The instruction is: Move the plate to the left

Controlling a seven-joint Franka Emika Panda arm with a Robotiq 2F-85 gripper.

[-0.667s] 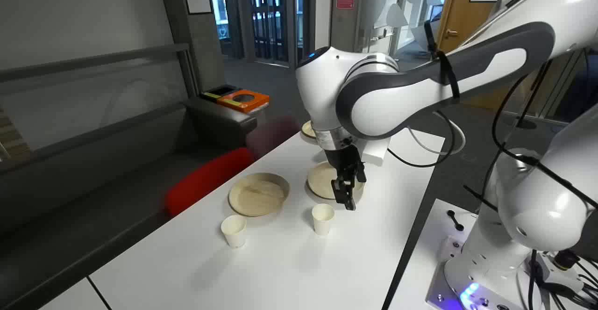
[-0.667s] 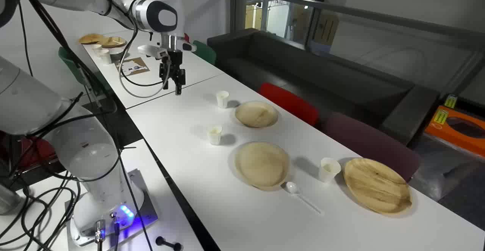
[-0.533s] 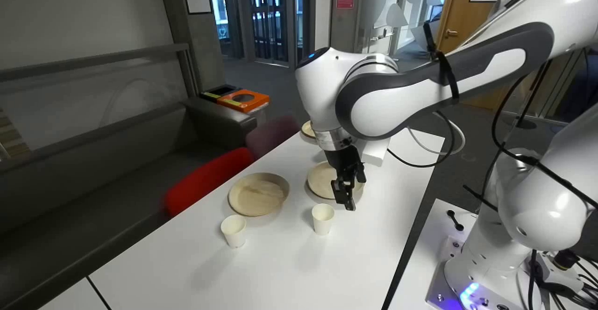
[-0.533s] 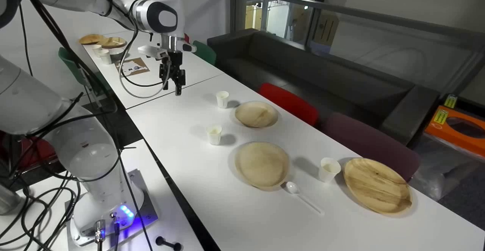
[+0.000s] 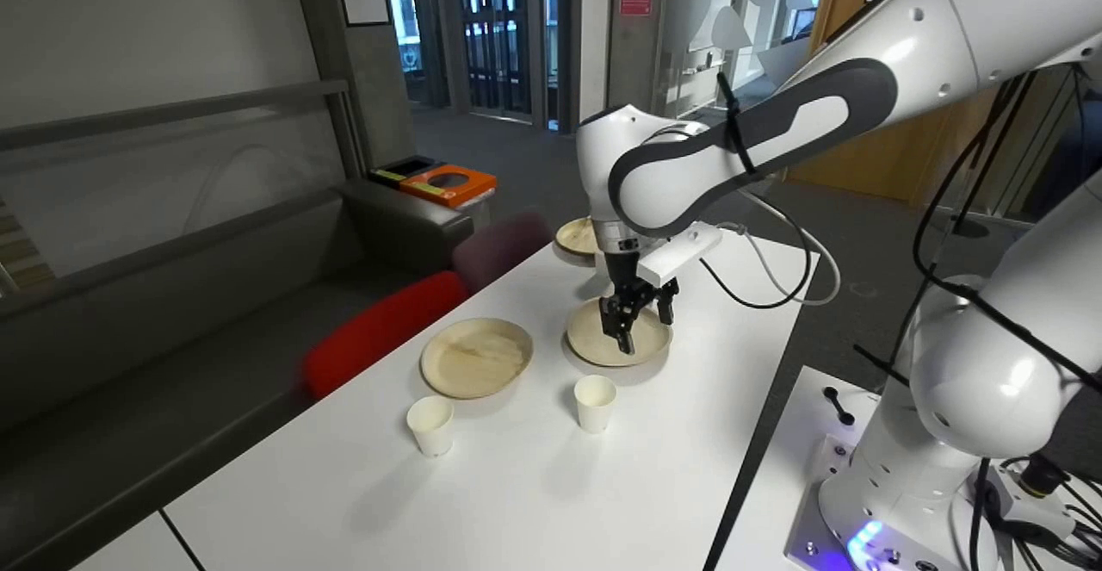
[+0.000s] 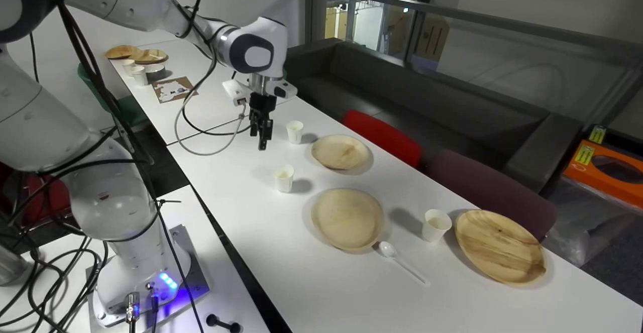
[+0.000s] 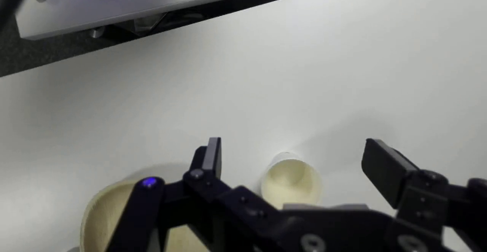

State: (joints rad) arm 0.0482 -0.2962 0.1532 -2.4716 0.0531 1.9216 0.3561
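Since its jaws stand wide apart with nothing in them, gripper [image 7: 293, 142] is free, hung high, I guess, to clear the cup [image 6: 284, 179] below. Plate [image 6: 347, 219] lies lower, off to one side, untouched; spoon [image 6: 402, 263] beside it suggests a place setting, likely not yet moved.

From well back, the surface [image 5: 465, 502] is overlooked obliquely from above in both exterior views, the arm [image 5: 826, 123] and sofa [image 6: 427, 97] being shared; in the wrist view it is faced steeply downward from close by, past the jaws.
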